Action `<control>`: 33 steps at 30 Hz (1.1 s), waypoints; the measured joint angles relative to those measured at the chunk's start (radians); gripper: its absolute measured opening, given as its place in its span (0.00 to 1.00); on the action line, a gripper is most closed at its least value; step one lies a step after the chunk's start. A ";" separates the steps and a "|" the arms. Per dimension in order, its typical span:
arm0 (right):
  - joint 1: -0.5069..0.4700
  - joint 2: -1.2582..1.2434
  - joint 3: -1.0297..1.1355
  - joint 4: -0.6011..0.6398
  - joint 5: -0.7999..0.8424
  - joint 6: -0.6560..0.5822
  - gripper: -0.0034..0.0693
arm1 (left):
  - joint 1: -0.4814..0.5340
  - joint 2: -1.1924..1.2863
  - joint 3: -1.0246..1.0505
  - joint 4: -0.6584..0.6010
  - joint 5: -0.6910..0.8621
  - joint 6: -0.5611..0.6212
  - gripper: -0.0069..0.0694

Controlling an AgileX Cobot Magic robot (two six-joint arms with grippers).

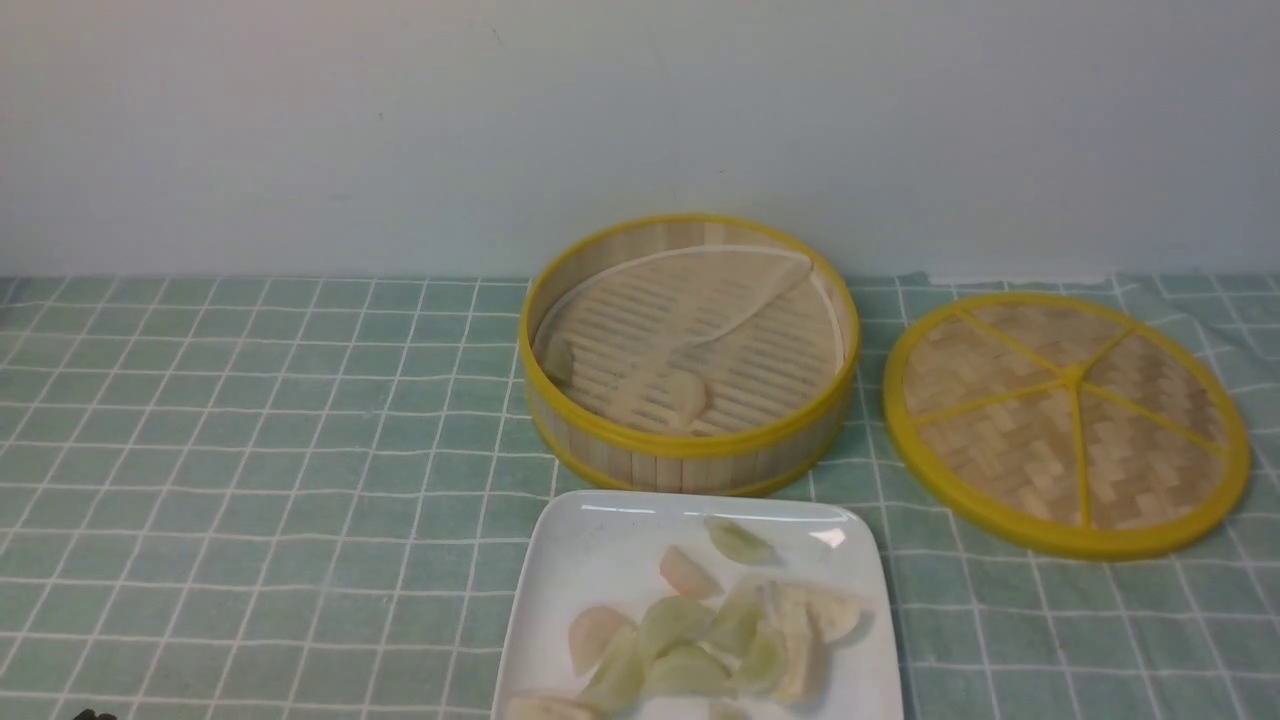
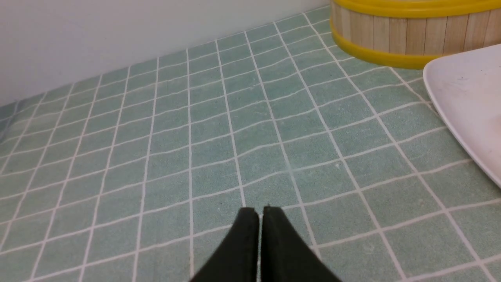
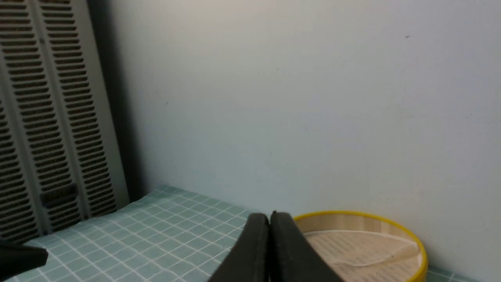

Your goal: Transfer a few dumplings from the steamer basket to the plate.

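Note:
The steamer basket (image 1: 690,440) stands at the table's middle back with a pale liner and two dumplings, one cream (image 1: 682,397) near its front wall and one pale (image 1: 557,357) at its left wall. The white plate (image 1: 600,540) lies just in front of it with several dumplings (image 1: 700,630) heaped on it. Neither gripper shows in the front view. My left gripper (image 2: 260,211) is shut and empty, low over the cloth left of the plate (image 2: 465,102) and basket (image 2: 411,35). My right gripper (image 3: 269,216) is shut and empty, raised, with the basket (image 3: 364,231) beyond it.
The flat woven yellow-rimmed lid (image 1: 1066,422) lies right of the basket. A green checked cloth (image 1: 250,450) covers the table. A pale wall runs behind. A louvred grey panel (image 3: 51,117) stands past the table's left end in the right wrist view.

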 joint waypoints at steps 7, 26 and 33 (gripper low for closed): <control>-0.069 -0.021 0.084 0.131 -0.041 -0.159 0.03 | 0.000 0.000 0.000 0.000 0.001 0.000 0.08; -0.689 -0.022 0.404 0.086 -0.021 -0.172 0.03 | 0.000 0.000 0.000 0.000 0.001 0.000 0.08; -0.689 -0.022 0.404 0.086 -0.021 -0.172 0.03 | 0.000 0.000 0.000 0.000 0.001 0.000 0.08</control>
